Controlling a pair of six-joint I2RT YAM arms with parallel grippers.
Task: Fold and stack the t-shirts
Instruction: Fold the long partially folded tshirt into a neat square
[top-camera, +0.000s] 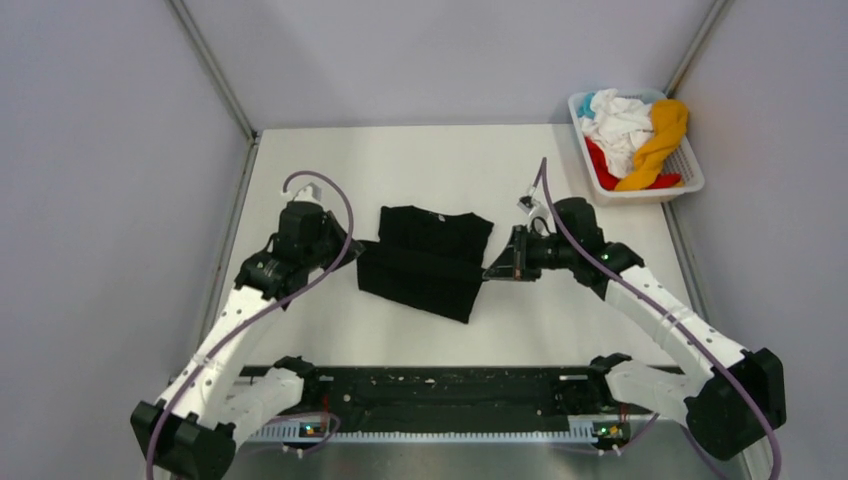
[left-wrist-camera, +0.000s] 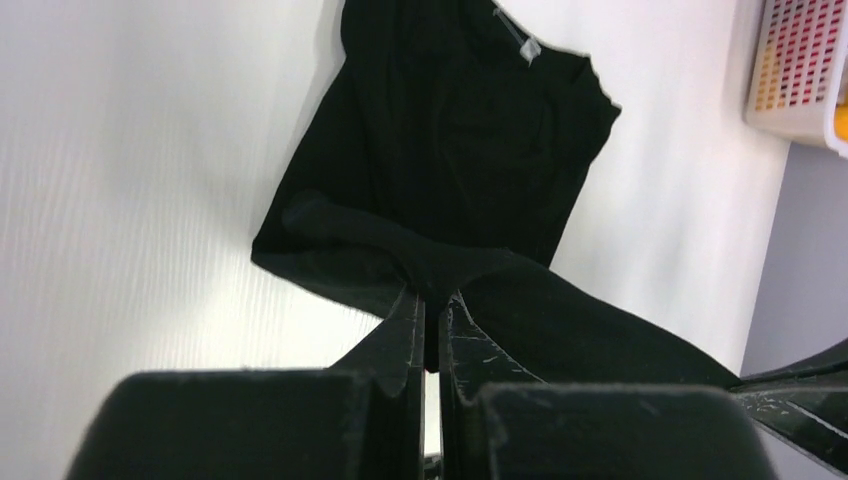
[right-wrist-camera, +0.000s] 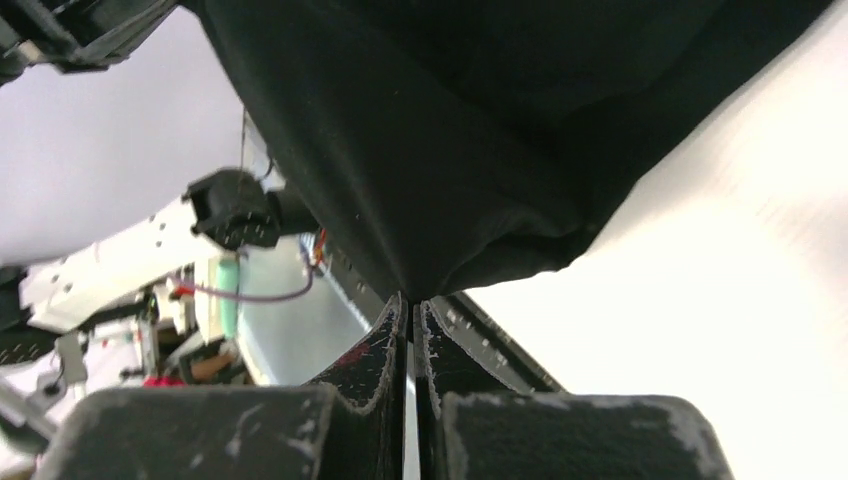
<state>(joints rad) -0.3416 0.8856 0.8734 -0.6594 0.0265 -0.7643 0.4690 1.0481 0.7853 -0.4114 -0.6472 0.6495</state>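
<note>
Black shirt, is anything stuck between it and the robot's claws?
Nothing visible is. The left claw and the right claw are each shut right on the black shirt, one at each side edge.

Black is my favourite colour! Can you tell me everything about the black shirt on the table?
The black t-shirt is soft, plain, all-black cloth with a small pale label at its neck. It lies partly folded and rumpled in the middle of the white table. The left end effector pinches one side edge and the right end effector pinches the other, each shut on a raised bit of cloth.
</note>
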